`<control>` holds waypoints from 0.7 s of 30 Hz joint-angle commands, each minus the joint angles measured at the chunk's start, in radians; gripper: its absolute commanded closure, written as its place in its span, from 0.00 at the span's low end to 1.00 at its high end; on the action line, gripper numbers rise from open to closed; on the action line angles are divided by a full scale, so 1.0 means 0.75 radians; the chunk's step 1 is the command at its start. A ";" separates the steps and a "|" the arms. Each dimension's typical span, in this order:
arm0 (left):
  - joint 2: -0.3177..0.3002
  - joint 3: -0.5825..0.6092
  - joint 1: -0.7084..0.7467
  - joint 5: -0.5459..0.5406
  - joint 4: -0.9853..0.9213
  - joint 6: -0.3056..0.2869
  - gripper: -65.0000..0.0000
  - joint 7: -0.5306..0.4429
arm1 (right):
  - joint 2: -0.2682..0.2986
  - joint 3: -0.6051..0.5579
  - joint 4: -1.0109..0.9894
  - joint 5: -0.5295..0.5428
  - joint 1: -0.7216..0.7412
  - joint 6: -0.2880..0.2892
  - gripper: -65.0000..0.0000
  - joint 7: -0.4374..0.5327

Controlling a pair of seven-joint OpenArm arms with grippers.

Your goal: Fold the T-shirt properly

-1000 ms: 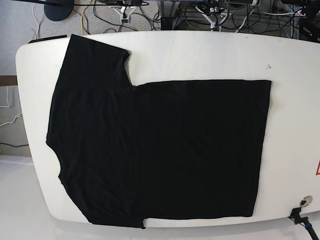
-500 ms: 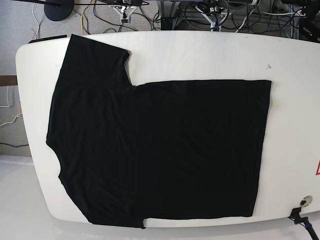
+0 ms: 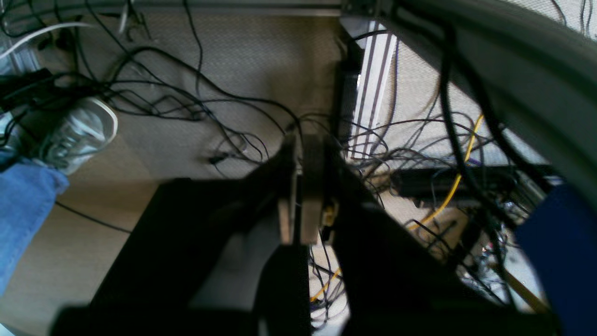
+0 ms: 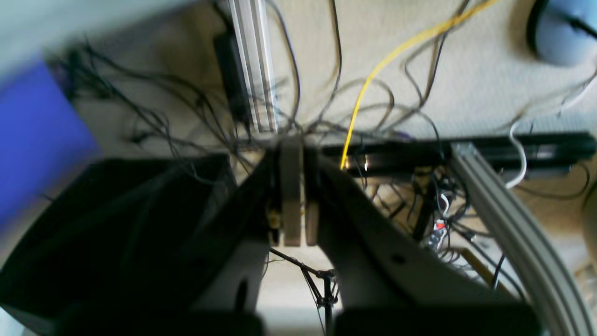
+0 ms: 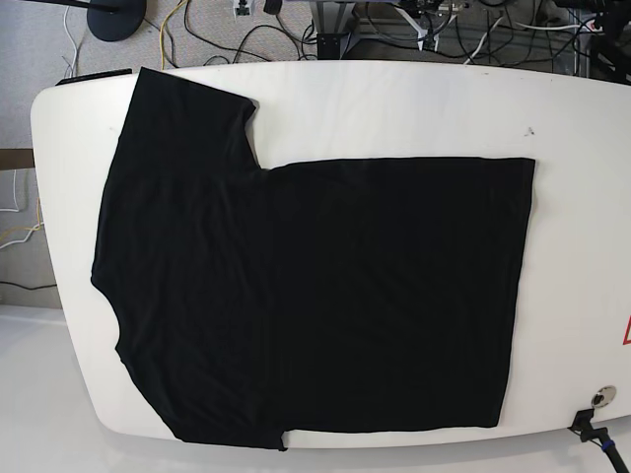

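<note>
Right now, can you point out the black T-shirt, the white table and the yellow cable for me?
T-shirt (image 5: 325, 296), base view, middle of the flat body panel.
White table (image 5: 394, 108), base view, bare top beyond the shirt.
Yellow cable (image 4: 368, 84), right wrist view, its middle stretch over the floor.

The T-shirt (image 5: 325, 296) is thin, soft black cloth, matt, lying smooth with faint ripples. The table (image 5: 394, 108) beneath it has a smooth, white, slightly glossy top. Beyond the left gripper (image 3: 298, 196), whose pads look like dull tan rubber on black plastic, the floor (image 3: 261, 60) is rough beige carpet strewn with glossy black plastic-coated cables (image 3: 186, 93). Above the right gripper (image 4: 293, 196), a ribbed rail (image 4: 254, 65) looks like brushed metal, and a yellow cable (image 4: 373, 79) has a smooth plastic coat.
</note>
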 commanded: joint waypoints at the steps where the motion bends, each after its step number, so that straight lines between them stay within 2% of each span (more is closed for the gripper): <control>1: -0.012 0.003 0.036 0.005 0.073 -0.003 1.00 -0.019 | 0.006 0.001 0.069 -0.013 -0.040 0.010 1.00 0.012; 3: -0.029 0.010 0.101 0.007 0.184 -0.006 1.00 -0.012 | 0.015 -0.001 0.146 -0.012 -0.095 0.013 1.00 0.010; 7: -0.046 0.005 0.170 -0.001 0.248 -0.009 1.00 -0.010 | 0.022 0.007 0.166 -0.024 -0.141 0.019 1.00 0.004; 13: -0.084 -0.025 0.344 -0.031 0.497 -0.015 1.00 0.029 | 0.074 0.010 0.326 -0.035 -0.292 0.017 1.00 -0.011; 21: -0.191 -0.036 0.715 -0.127 0.975 -0.023 1.00 0.080 | 0.164 0.014 0.874 -0.032 -0.670 0.021 1.00 -0.056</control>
